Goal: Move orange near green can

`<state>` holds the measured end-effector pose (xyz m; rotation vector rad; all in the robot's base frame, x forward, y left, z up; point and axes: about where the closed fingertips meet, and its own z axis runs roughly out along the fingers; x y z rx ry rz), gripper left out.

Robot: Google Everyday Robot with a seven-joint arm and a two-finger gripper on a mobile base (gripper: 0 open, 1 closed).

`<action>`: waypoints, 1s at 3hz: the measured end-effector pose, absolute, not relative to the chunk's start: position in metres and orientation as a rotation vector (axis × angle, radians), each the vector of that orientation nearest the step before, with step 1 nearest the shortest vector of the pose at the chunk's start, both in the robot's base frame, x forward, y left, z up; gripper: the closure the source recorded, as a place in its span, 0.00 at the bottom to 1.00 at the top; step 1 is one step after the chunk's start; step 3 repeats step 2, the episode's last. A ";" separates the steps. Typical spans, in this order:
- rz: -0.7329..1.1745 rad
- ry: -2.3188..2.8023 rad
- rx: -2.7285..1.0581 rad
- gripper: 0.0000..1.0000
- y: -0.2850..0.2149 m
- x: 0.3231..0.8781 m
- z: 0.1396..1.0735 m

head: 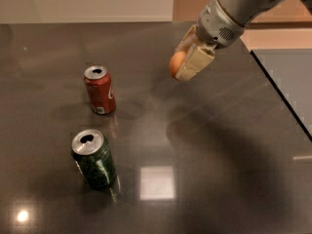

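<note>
The orange (177,63) is a small round fruit held between the cream fingers of my gripper (184,62), which is shut on it and holds it above the dark tabletop at the upper middle. The arm comes in from the upper right. The green can (94,159) stands upright at the lower left, dark green with a silver top, well below and left of the gripper.
A red can (100,89) stands upright left of the gripper and behind the green can. The dark glossy table (204,169) ends at an edge along the right side. A bright light reflection lies right of the green can.
</note>
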<state>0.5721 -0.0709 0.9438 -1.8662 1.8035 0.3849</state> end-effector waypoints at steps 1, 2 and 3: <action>0.367 1.765 -1.879 1.00 -0.072 0.564 0.974; 0.366 1.765 -1.879 1.00 -0.072 0.564 0.974; 0.366 1.765 -1.879 1.00 -0.072 0.564 0.974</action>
